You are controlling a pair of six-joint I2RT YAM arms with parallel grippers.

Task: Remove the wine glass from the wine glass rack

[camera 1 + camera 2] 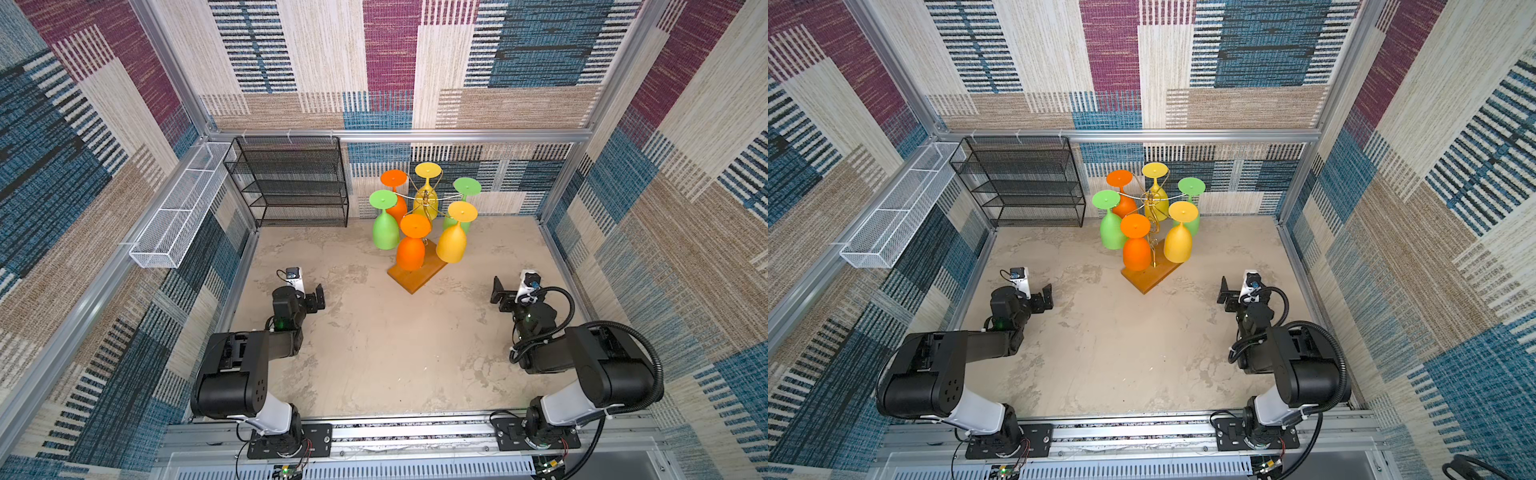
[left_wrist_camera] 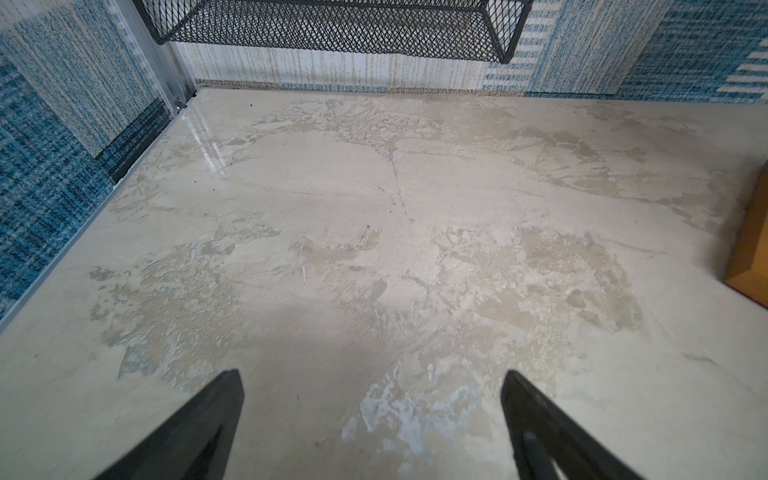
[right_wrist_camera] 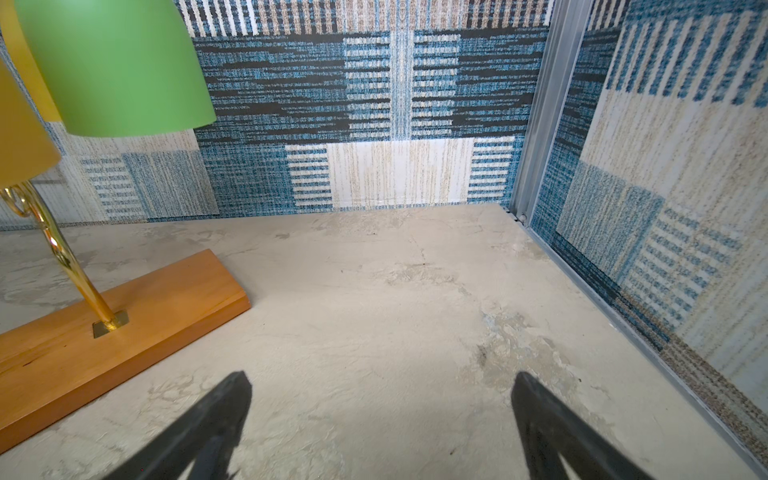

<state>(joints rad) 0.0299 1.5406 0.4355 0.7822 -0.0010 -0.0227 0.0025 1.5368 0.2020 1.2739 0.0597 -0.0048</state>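
The counter (image 1: 395, 357) is a pale beige slab with a mottled, plaster-like finish. It has darker tan patches, hairline cracks and a few bluish-white scuffs, and the left wrist view shows a glossy sheen near the back left corner. Three walls (image 1: 390, 54) box it in, covered in woven patchwork fabric of blue, maroon, cream and tan blocks with striped bands. The fabric is held in a silver aluminium frame (image 1: 415, 135).

Toward the back, a little right of centre, the thin gold wire wine glass rack (image 1: 415, 277) stands on its rectangular orange-brown wooden base, set at an angle to the walls. Six opaque wine glasses (image 1: 410, 253) hang from it upside down, feet up: two orange, two green, two yellow.

A black mesh shelf unit (image 1: 291, 183) sits against the back wall at the left corner, its lowest tier clear of the counter in the left wrist view. A long white wire mesh tray (image 1: 174, 216) is fixed along the left wall's rail.

The left gripper (image 1: 316, 300) and right gripper (image 1: 500, 296) sit low over the counter, one to each side of the rack and apart from it. In both wrist views the black fingers (image 2: 199, 432) are spread wide, with only bare counter between them.
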